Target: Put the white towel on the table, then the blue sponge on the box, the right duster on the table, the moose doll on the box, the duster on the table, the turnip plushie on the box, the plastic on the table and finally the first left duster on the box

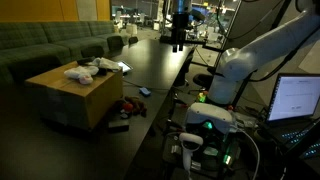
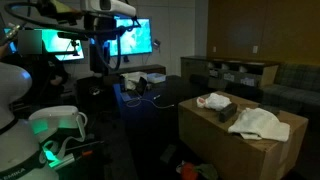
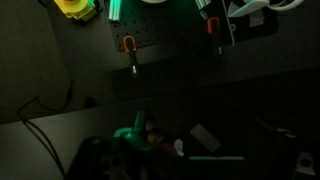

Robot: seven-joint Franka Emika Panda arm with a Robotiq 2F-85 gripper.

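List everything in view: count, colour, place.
box: one, tan cardboard, on the table.
white towel: one, white, crumpled on the box top.
table: one, black, long.
couch: one, green, behind the box.
monitors: two, lit blue-green, beyond the table.
laptop: one, screen lit white, near the robot.
arm: one, white.
pincer: one, open, empty.

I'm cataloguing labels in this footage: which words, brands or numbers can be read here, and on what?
"EMIKA" can be read on the robot arm.
Laptop screen: a white page, too small and blurred to read.
Monitors: bright pictures, no legible words.
Cardboard box: no print visible.
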